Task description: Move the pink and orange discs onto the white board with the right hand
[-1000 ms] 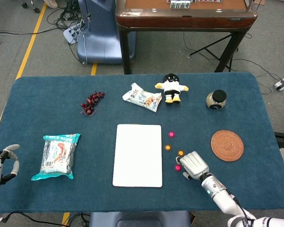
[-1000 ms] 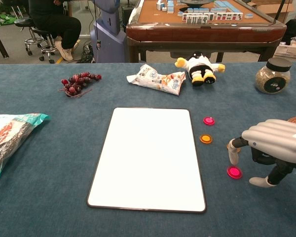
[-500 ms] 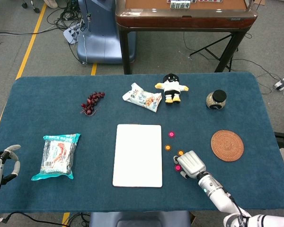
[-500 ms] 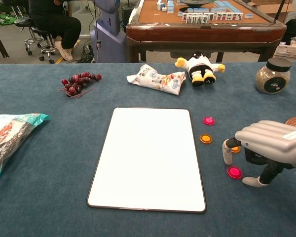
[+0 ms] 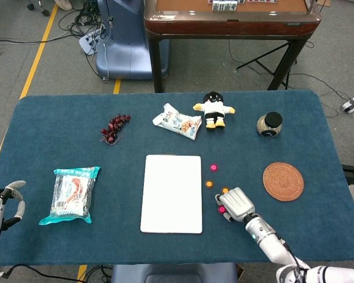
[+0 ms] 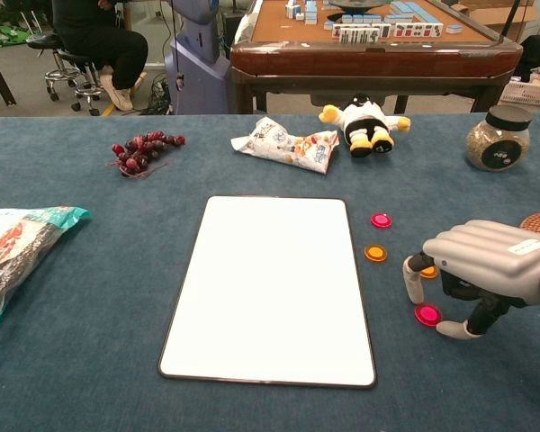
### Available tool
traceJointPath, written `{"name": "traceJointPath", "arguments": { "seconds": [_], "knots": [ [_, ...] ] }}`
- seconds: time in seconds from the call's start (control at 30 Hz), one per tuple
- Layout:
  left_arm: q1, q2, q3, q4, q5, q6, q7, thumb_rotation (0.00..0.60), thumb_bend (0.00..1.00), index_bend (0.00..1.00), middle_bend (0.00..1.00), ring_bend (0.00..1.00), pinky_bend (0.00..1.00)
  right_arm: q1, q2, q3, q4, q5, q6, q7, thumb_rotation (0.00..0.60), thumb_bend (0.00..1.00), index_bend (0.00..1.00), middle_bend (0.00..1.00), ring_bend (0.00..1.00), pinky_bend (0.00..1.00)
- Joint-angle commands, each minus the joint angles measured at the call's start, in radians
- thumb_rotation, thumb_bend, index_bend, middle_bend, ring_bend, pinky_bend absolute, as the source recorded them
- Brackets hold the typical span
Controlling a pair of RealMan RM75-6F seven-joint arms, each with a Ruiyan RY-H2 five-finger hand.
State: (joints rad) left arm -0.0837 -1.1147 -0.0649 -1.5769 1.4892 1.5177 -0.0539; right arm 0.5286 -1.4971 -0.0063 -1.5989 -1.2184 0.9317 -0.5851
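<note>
The white board (image 5: 171, 193) (image 6: 270, 283) lies flat in the middle of the blue table. To its right lie a pink disc (image 5: 213, 168) (image 6: 381, 220) and an orange disc (image 5: 209, 184) (image 6: 375, 253). Further right, a second orange disc (image 5: 225, 190) (image 6: 428, 272) is half hidden under my right hand (image 5: 238, 204) (image 6: 486, 270). That hand hovers low over a second pink disc (image 5: 222, 209) (image 6: 427, 314), which lies on the cloth between a finger and the thumb. The fingers are apart and hold nothing. My left hand (image 5: 3, 203) rests empty at the table's left edge.
A snack bag (image 5: 72, 194) lies at the left, with grapes (image 5: 114, 128), a small packet (image 5: 177, 122) and a plush toy (image 5: 213, 109) along the back. A jar (image 5: 269, 124) and a woven coaster (image 5: 283, 181) are at the right.
My right hand has shifted slightly left and lower, bringing its finger and thumb closer around the near pink disc. No disc has moved and the left hand is unchanged.
</note>
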Motion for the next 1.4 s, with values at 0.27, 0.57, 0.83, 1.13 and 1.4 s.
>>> {"name": "traceJointPath", "arguments": {
  "seconds": [0.27, 0.57, 0.83, 1.13, 1.4],
  "knots": [
    [0.001, 0.002, -0.002, -0.001, -0.001, 0.003, -0.001, 0.6, 0.49, 0.33, 0.52, 0.44, 0.59, 0.005, -0.009, -0.004, 0.007, 0.01, 0.007, 0.006, 0.6, 0.29, 0.53, 1.0, 1.0, 1.0],
    [0.002, 0.004, -0.004, 0.0, -0.004, 0.004, -0.005, 0.6, 0.49, 0.33, 0.52, 0.44, 0.59, 0.018, 0.018, 0.024, -0.058, -0.023, 0.046, 0.028, 0.6, 0.3, 0.53, 1.0, 1.0, 1.0],
    [0.002, 0.003, -0.007, 0.004, -0.008, 0.004, -0.003, 0.6, 0.49, 0.33, 0.52, 0.44, 0.59, 0.072, 0.004, 0.064, -0.128, -0.007, 0.039, -0.045, 0.6, 0.3, 0.53, 1.0, 1.0, 1.0],
    [0.009, 0.008, -0.023, 0.015, -0.029, 0.019, -0.007, 0.6, 0.49, 0.33, 0.52, 0.44, 0.59, 0.131, -0.064, 0.074, -0.159, 0.04, 0.015, -0.131, 0.6, 0.27, 0.53, 1.0, 1.0, 1.0],
    [0.012, 0.015, -0.032, 0.022, -0.048, 0.017, -0.023, 0.6, 0.49, 0.33, 0.52, 0.44, 0.59, 0.167, -0.112, 0.077, -0.139, 0.087, 0.01, -0.162, 0.6, 0.15, 0.53, 1.0, 1.0, 1.0]
  ]
}}
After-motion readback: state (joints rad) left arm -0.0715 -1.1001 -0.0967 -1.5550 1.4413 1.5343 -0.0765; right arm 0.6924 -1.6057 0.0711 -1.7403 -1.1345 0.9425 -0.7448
